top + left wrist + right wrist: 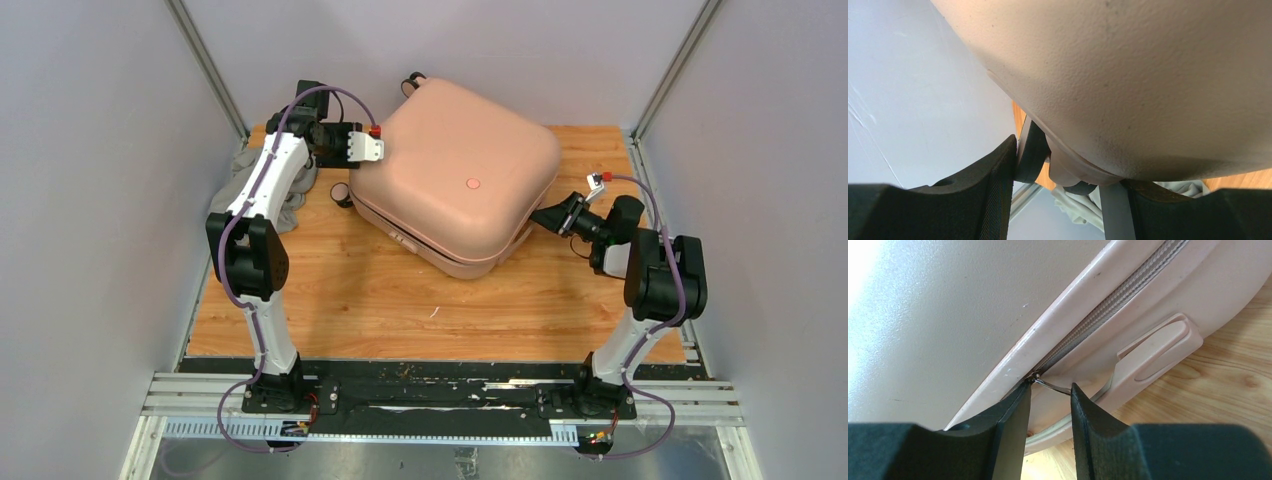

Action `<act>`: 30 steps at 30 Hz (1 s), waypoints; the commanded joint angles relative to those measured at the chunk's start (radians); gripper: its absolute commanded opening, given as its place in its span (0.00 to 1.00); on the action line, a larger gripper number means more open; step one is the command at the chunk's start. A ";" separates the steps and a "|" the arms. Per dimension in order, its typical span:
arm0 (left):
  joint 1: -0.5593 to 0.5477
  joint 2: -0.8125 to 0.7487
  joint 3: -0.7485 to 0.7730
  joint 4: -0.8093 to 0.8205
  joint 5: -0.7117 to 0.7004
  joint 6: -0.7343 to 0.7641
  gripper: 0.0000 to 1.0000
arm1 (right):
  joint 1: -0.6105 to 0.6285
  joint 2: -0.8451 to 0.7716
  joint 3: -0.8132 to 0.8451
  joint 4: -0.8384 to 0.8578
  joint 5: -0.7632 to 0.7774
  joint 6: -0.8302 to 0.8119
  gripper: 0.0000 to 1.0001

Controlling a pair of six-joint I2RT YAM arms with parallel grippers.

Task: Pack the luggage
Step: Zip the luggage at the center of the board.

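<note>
One grey cloth (pixel 262 178) lies bunched to the left of the luggage (pixel 455 175).

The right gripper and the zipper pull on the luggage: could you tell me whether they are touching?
Touching. In the right wrist view the right gripper has the thin metal zipper pull running between its fingers, meeting the left one at the luggage seam.

My overhead camera looks down from behind both arm bases. Each wrist camera sits very close, facing past its own fingers; all three views share the pale pink hard-shell suitcase (pixel 455 185).
</note>
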 commanded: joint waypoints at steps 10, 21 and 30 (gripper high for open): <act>-0.017 -0.058 0.048 0.084 0.050 -0.131 0.00 | 0.006 0.178 -0.011 0.384 -0.054 0.269 0.25; -0.017 -0.070 0.033 0.082 0.048 -0.127 0.00 | 0.004 0.169 -0.044 0.496 -0.025 0.329 0.13; -0.017 -0.072 0.026 0.083 0.050 -0.121 0.00 | -0.028 0.113 -0.047 0.418 -0.017 0.277 0.41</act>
